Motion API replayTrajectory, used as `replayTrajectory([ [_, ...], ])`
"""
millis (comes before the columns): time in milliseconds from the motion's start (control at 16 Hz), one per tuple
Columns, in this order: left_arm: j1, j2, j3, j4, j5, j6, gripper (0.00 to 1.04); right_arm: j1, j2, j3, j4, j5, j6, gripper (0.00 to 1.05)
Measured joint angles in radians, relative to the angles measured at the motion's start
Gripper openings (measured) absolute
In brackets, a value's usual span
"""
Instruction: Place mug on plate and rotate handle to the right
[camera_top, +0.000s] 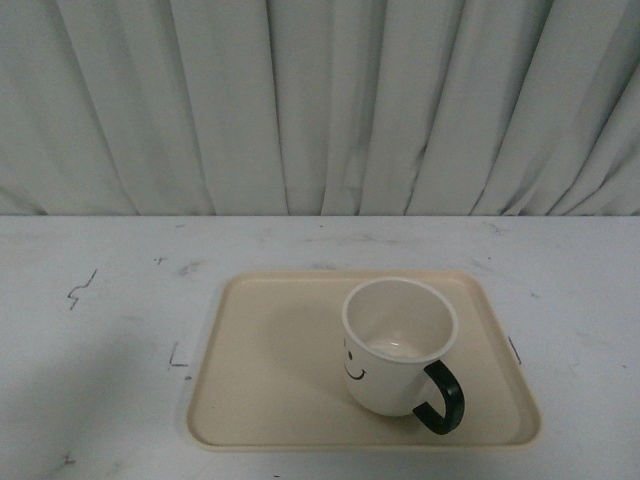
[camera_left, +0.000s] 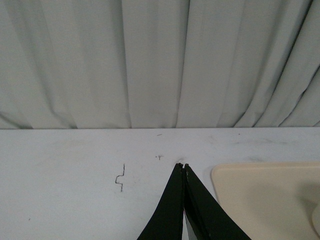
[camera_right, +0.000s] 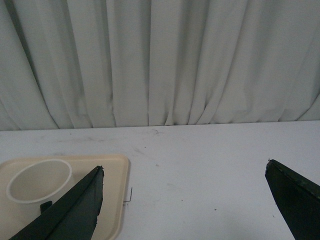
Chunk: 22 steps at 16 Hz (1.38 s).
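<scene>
The cream-white mug (camera_top: 398, 345) stands upright on the right half of the beige plate (camera_top: 270, 390). Its smiley face shows on its front left side. Its black handle (camera_top: 443, 398) points to the front right. Neither arm shows in the front view. In the left wrist view my left gripper (camera_left: 182, 165) is shut and empty over bare table, left of the plate's corner (camera_left: 265, 195). In the right wrist view my right gripper (camera_right: 185, 170) is open wide and empty over bare table, right of the plate (camera_right: 112, 200) and the mug (camera_right: 37, 182).
The white table (camera_top: 100, 300) has small pen marks (camera_top: 80, 288) left of the plate and near its corners (camera_top: 177, 357). A pleated grey-white curtain (camera_top: 320, 100) hangs along the table's far edge.
</scene>
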Motion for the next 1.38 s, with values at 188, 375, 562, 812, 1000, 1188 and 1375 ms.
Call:
replayTrajectory([
  [188,0.100,-0.171,-0.022,-0.131,0.080,0.000,0.02,0.000,0.000,0.000,0.000,0.000,0.000,0.98],
  [375,0.090,-0.319,-0.037,-0.264,0.095,0.000,0.02,0.000,0.000,0.000,0.000,0.000,0.000,0.98],
  [562,0.090,-0.448,-0.037,-0.382,0.095,0.000,0.02,0.000,0.000,0.000,0.000,0.000,0.000,0.98],
  [812,0.090,-0.584,-0.037,-0.512,0.095,0.000,0.02,0.000,0.000,0.000,0.000,0.000,0.000,0.98],
  [1000,0.090,-0.670,-0.037,-0.595,0.095,0.000,0.02,0.000,0.000,0.000,0.000,0.000,0.000,0.98],
  [1188,0.090,-0.731,-0.037,-0.656,0.095,0.000,0.02,0.000,0.000,0.000,0.000,0.000,0.000,0.98],
  [1375,0.090,-0.785,-0.037,-0.721,0.095,0.000,0.02,0.000,0.000,0.000,0.000,0.000,0.000,0.98],
])
